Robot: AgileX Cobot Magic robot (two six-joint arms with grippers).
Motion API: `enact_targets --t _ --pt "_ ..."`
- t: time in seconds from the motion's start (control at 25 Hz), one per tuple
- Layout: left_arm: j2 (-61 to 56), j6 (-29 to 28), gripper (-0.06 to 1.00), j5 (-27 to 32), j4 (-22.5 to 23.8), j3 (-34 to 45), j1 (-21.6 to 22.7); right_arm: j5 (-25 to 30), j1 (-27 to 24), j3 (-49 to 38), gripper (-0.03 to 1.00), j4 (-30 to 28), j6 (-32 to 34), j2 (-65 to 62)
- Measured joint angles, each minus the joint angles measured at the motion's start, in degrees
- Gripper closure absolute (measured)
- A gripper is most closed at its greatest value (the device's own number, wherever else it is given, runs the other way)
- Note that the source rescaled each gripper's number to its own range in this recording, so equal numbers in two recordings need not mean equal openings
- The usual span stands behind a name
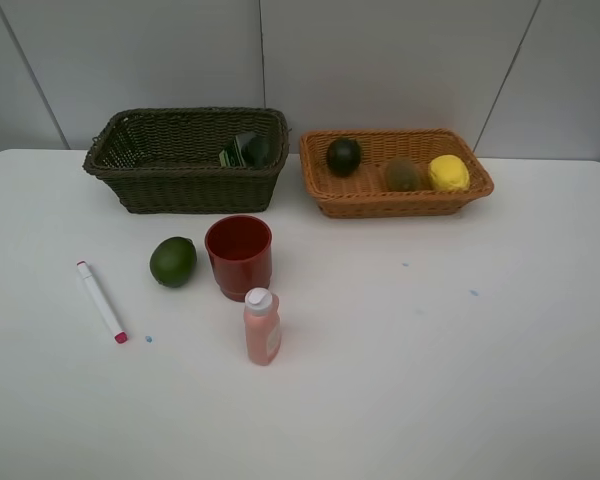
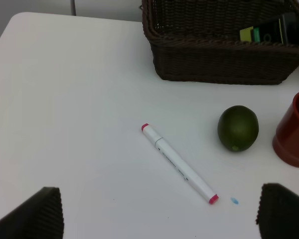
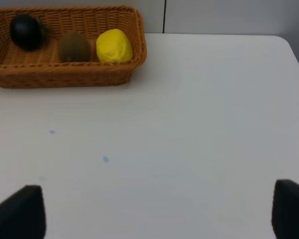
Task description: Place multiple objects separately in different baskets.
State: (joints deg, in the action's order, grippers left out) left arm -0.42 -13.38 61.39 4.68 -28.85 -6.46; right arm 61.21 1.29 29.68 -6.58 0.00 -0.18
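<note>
From the high camera, the dark olive basket (image 1: 130,190) at the back left holds the black bottle (image 1: 245,150). The tan basket (image 1: 400,207) beside it holds the dark round fruit (image 1: 343,155), the kiwi (image 1: 402,174) and the lemon (image 1: 448,172). On the table (image 1: 430,380) in front lie the marker (image 1: 101,301) and the lime (image 1: 173,261), with the red cup (image 1: 239,256) upright just beside the lime and the pink bottle (image 1: 262,327) standing near the cup; neither arm shows here. In the left wrist view the left gripper (image 2: 162,216) hangs over the table, jaws spread wide and empty, with the marker lying ahead of it and the lime and cup beyond. In the right wrist view the right gripper (image 3: 154,211) is likewise wide and empty above bare table, well apart from the tan basket. As I judge the risks, the round lime may roll out of a pinch, the slim marker may pivot or slip, and a reach for lime or cup could topple the pink bottle crowded close by.
</note>
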Motion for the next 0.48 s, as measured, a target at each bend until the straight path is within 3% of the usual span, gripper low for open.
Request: enact_targets --t 0.48 --pt "0.0 0.0 -0.06 0.0 0.0 0.0 0.0 0.0 0.0 0.0 -0.03 0.0 0.0 0.0"
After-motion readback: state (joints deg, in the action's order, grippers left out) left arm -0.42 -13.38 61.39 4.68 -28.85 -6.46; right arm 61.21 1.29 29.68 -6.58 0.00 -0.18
